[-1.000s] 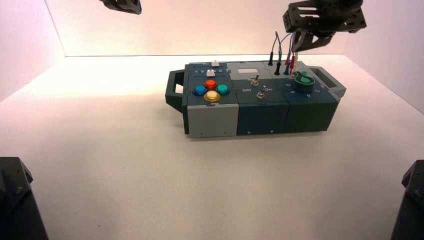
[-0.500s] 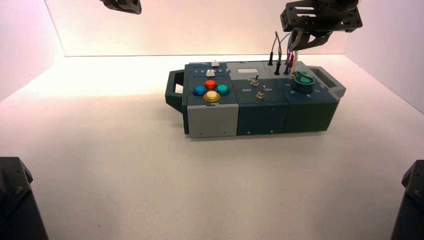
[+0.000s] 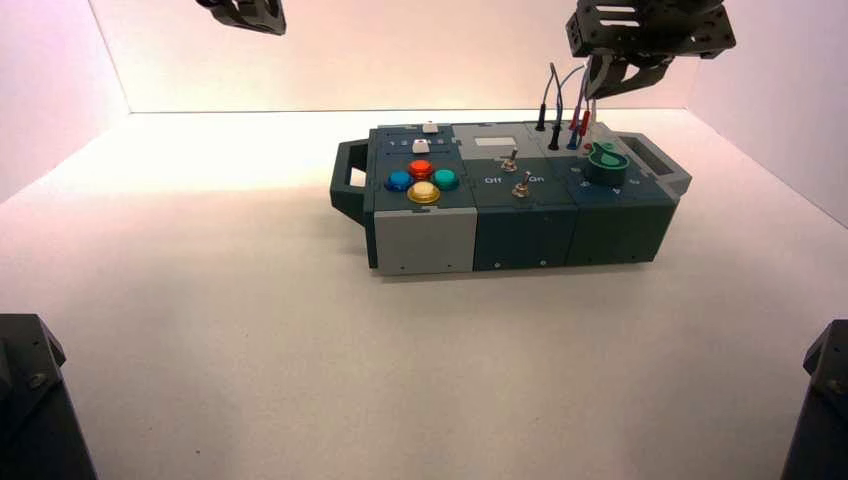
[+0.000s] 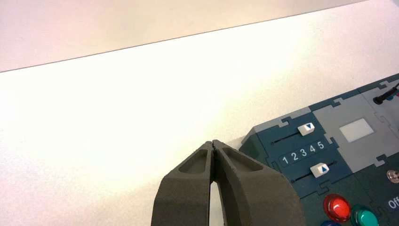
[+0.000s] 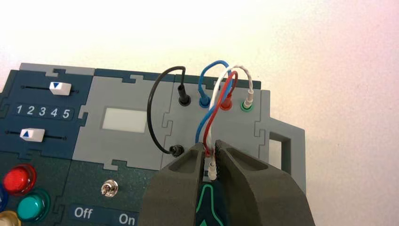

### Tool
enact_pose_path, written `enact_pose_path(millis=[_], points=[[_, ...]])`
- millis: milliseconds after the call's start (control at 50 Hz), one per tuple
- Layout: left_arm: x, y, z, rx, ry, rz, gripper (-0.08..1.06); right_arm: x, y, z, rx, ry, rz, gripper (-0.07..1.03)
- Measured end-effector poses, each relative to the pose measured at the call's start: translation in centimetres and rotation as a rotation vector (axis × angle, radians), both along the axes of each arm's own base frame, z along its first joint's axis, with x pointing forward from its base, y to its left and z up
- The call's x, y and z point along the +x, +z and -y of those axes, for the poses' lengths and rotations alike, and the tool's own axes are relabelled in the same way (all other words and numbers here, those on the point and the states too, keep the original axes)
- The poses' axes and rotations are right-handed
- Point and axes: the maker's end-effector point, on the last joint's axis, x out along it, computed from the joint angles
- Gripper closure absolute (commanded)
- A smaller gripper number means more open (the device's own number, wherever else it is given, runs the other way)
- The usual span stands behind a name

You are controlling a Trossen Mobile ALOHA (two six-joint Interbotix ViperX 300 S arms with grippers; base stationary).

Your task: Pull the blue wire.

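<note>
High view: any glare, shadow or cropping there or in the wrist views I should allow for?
High view: bright glare washes out the table behind the box, with a faint shadow under its front edge; the right gripper's arm is cut off at the top. Left wrist view: table burnt to white beyond the left gripper. Right wrist view: wires distinct, their lower ends partly hidden by the right gripper.

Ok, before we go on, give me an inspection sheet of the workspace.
Surface: pale table, box standing on it.
Job's things: blue wire, one end plugged into the blue socket in the box's far row; other end hidden by the right hand in its wrist view.
Clutter: nothing seen.
Grippers: right hand open over the wires; left hand shut, idle left of the box.
Cables: black, red and white wires nearby.
Surroundings: pale walls.
</note>
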Motion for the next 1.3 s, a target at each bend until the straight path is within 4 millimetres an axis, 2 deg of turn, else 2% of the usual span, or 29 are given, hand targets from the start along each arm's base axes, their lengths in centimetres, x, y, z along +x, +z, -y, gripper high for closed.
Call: enact_pose_path(millis=[580, 860, 1120, 1300], points=[[0.2, -0.1, 0.0, 0.000, 0.001, 0.002, 1.01, -0.7, 1.4, -1.0, 0.024, 0.005, 0.010, 0.82], [0.2, -0.1, 0.0, 0.004, -0.002, 0.003, 1.01, -1.0, 1.0, -1.1, 0.026, 0.009, 0.007, 0.82], [0.2, 0.0, 0.0, 0.003, -0.002, 0.004, 1.01, -0.7, -0.8, -1.3, 0.027, 0.012, -0.018, 0.82], [0.2, 0.0, 0.0, 0.003, -0.002, 0.004, 1.01, -0.6, -1.0, -1.4, 0.030, 0.017, -0.017, 0.82]])
